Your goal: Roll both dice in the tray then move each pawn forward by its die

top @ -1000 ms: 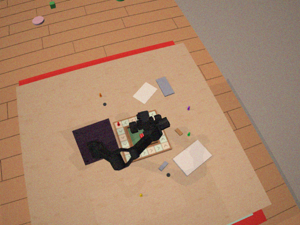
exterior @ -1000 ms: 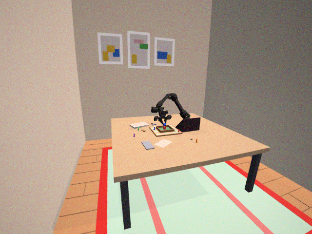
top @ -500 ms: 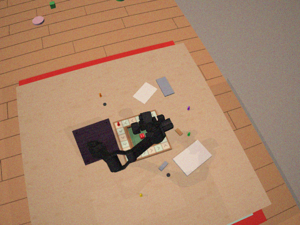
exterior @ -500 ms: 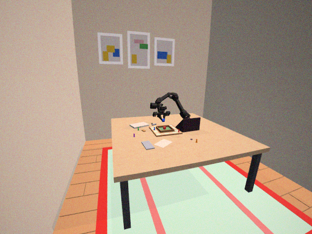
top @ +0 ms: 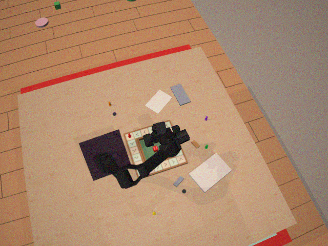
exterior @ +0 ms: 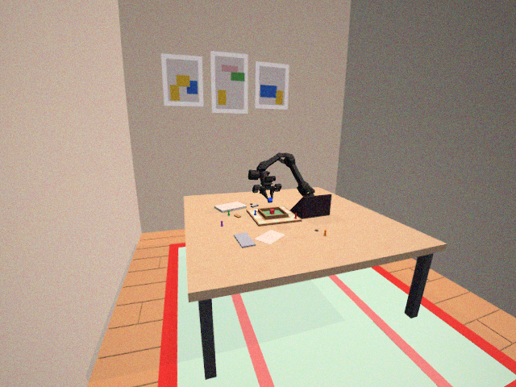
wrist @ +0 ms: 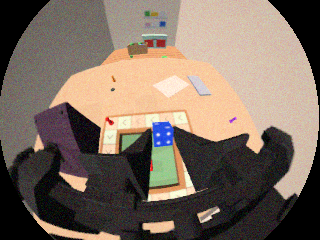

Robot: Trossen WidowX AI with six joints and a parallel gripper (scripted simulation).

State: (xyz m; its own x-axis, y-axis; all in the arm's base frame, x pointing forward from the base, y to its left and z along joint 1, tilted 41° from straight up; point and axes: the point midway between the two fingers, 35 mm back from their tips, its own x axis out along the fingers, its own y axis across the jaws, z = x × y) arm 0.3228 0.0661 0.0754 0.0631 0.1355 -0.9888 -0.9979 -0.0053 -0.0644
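while the blue die [exterior: 269, 200] [wrist: 162, 135] hangs between the fingertips, the tray [top: 142, 149] [exterior: 272, 217] [wrist: 180, 175] lies below it.

the gripper [top: 165, 137] [exterior: 269, 197] [wrist: 162, 130] points down with its fingers partly apart, one on each side of the blue die; whether they pinch it or have just let go, the views cannot settle. the drop turns on that die's place over the green floor: in the exterior view it stands above the tray and apart from it, while the wrist view sets it across the far rail, so a drift that way could send it onto the rim. the red die [top: 155, 148] [exterior: 272, 211] [wrist: 151, 166] already sits inside, and a falling die might knock it. the red pawn [top: 129, 135] [exterior: 296, 216] [wrist: 109, 121] stands on a corner square, outside the tray.
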